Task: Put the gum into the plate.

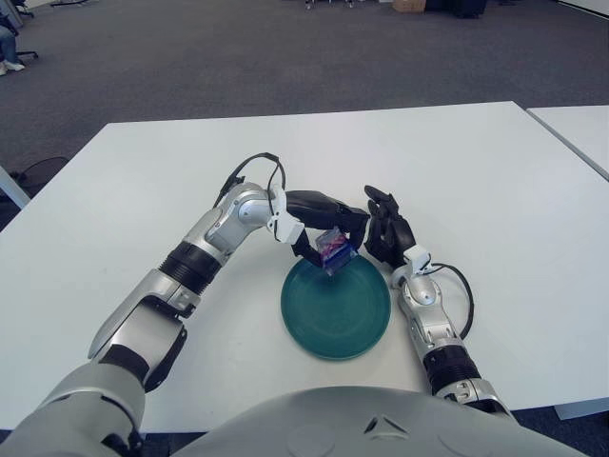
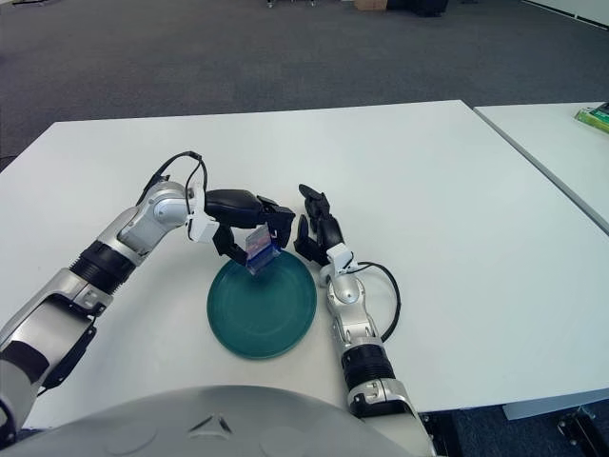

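A small blue and pink gum packet (image 1: 332,249) hangs just over the far rim of the dark green plate (image 1: 335,319), held tilted in the black fingers of my left hand (image 1: 330,228). That hand reaches in from the left and is shut on the gum packet (image 2: 257,246). The plate (image 2: 262,314) sits on the white table near its front edge and holds nothing. My right hand (image 1: 386,228) stands beside the plate's right far rim, fingers spread upward, holding nothing.
The white table (image 1: 457,171) stretches far behind and to both sides. A second white table (image 1: 580,129) stands at the right, separated by a narrow gap. Grey carpet lies beyond.
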